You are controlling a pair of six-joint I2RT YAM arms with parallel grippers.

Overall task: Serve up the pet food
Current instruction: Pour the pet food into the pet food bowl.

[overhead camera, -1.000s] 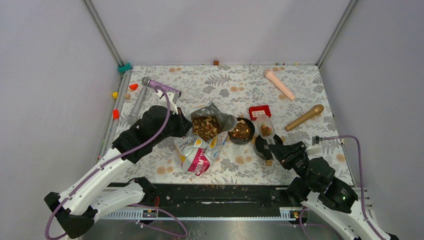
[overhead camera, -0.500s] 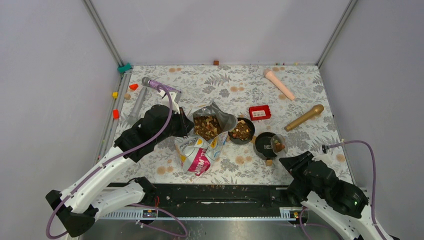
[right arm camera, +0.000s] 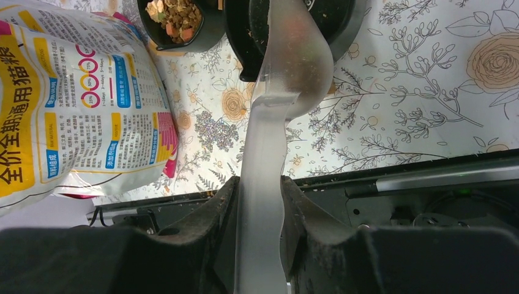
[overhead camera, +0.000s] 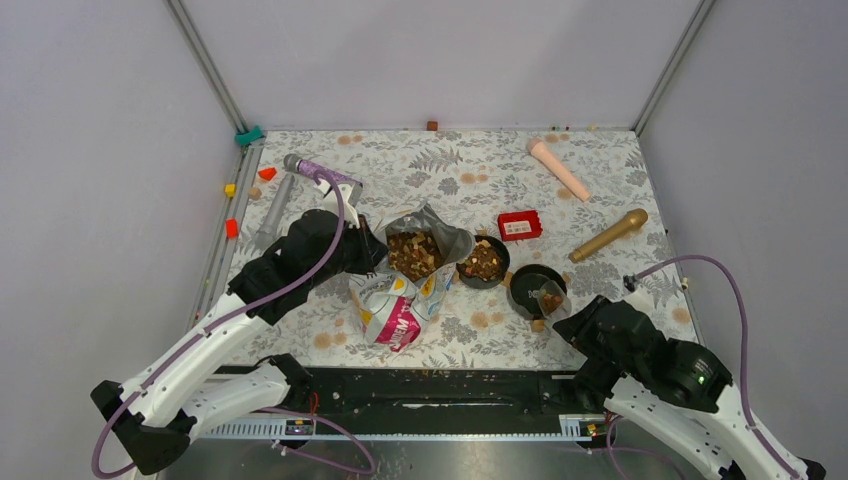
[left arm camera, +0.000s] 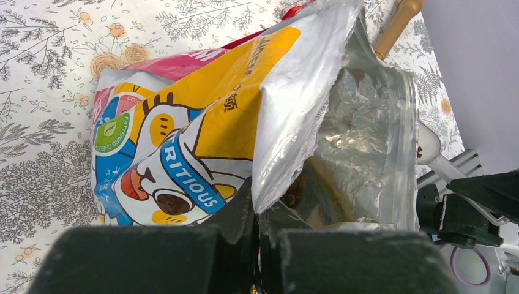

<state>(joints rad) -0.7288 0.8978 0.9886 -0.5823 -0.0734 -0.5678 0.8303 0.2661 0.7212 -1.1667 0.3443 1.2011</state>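
Observation:
The pet food [overhead camera: 413,252] fills the torn-open top of the yellow-white-pink bag [overhead camera: 393,308] lying mid-table. My left gripper [overhead camera: 377,252] is shut on the silver torn edge of the bag [left arm camera: 294,110]; in the left wrist view the left gripper [left arm camera: 268,208] pinches that foil. A black bowl [overhead camera: 483,262] beside the bag holds kibble. My right gripper [overhead camera: 571,320] is shut on the handle of a translucent scoop [overhead camera: 551,296], which holds some kibble and tilts over a second black bowl [overhead camera: 526,287]. From the right wrist, the scoop [right arm camera: 294,55] covers that bowl [right arm camera: 240,58]; the right gripper [right arm camera: 260,202] clamps its handle.
A red box [overhead camera: 519,225] sits behind the bowls. A pink cone [overhead camera: 558,168] and a golden club-shaped tool [overhead camera: 608,235] lie at the back right. A grey tool [overhead camera: 275,205] and small coloured blocks [overhead camera: 231,228] lie at the left. A loose brown piece [overhead camera: 538,325] lies near the black front rail [overhead camera: 440,385].
My right arm drew back toward the near edge, carrying the scoop from beside the red box to over the second black bowl and tilting it. The left arm and bag stayed still.

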